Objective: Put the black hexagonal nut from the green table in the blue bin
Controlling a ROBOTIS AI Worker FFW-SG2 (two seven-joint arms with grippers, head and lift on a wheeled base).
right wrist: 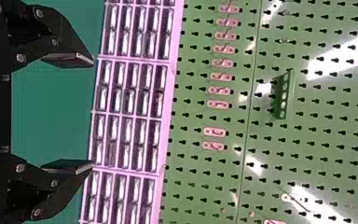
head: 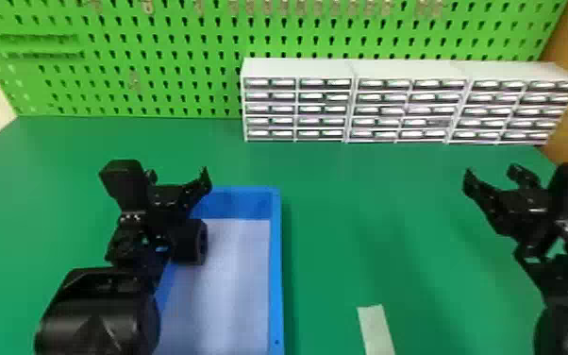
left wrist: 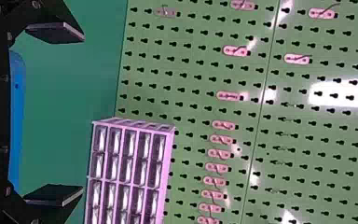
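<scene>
The blue bin point(head: 276, 264) stands on the green table point(head: 339, 203), left of centre. A black, thick-walled piece that looks like the hexagonal nut point(head: 196, 241) shows at the bin's left part, partly hidden by the left arm. Above the bin's far left corner, my left gripper point(head: 178, 175) is open. In the left wrist view nothing is between the fingers of the left gripper point(left wrist: 82, 114), and the bin's edge point(left wrist: 17, 121) lies beyond its base. Over the table's right side, my right gripper point(head: 493, 174) is open; the right wrist view has the right gripper point(right wrist: 93, 113) with its fingers apart and empty.
White drawer cabinets point(head: 354, 106) line the table's back from centre to right, against a green pegboard point(head: 155, 61) with small hooks. A pale strip point(head: 376, 330) lies on the table near the front, right of the bin.
</scene>
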